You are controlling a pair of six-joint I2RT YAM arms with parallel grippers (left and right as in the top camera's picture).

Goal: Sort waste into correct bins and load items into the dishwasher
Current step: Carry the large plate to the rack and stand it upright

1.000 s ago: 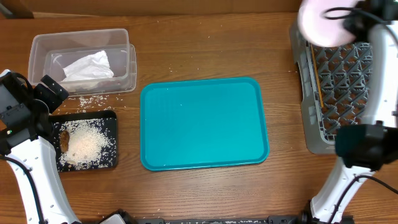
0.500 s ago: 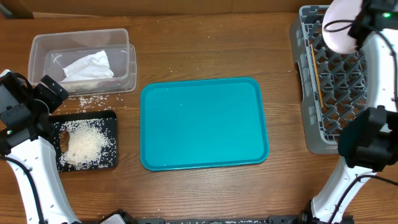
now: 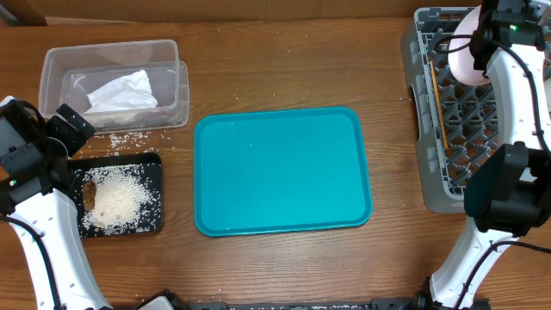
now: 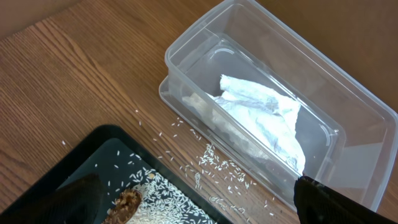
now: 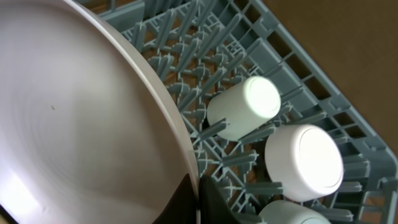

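Observation:
My right gripper (image 3: pixel 484 36) (image 5: pixel 198 194) is shut on the rim of the large white plate (image 3: pixel 465 55) (image 5: pixel 81 124), holding it tilted on edge over the far end of the grey dish rack (image 3: pixel 428 151) (image 5: pixel 298 68). Pale chopsticks (image 3: pixel 436 99) lie in the rack. My left gripper (image 3: pixel 72 127) (image 4: pixel 196 194) is open and empty above the gap between the clear tub (image 3: pixel 52 76) (image 4: pixel 186 50) and the black tray (image 3: pixel 156 162) (image 4: pixel 99 138). The napkin (image 3: pixel 120 90) (image 4: pixel 267 112) lies in the tub. Rice (image 3: pixel 116 198) and the brown lump (image 3: pixel 89 191) (image 4: pixel 127 202) lie in the tray. The red wrapper is hidden.
The teal tray (image 3: pixel 282 170) lies at the table's middle. Loose rice grains (image 3: pixel 129 138) (image 4: pixel 217 165) are scattered on the wood between tub and black tray. White cups (image 5: pixel 242 107) stand upside down in the rack beside the plate.
The right arm has brought the plate down and to the right, from high over the rack's far left corner to close over its pegs, turning it edge-on. The left arm has not moved.

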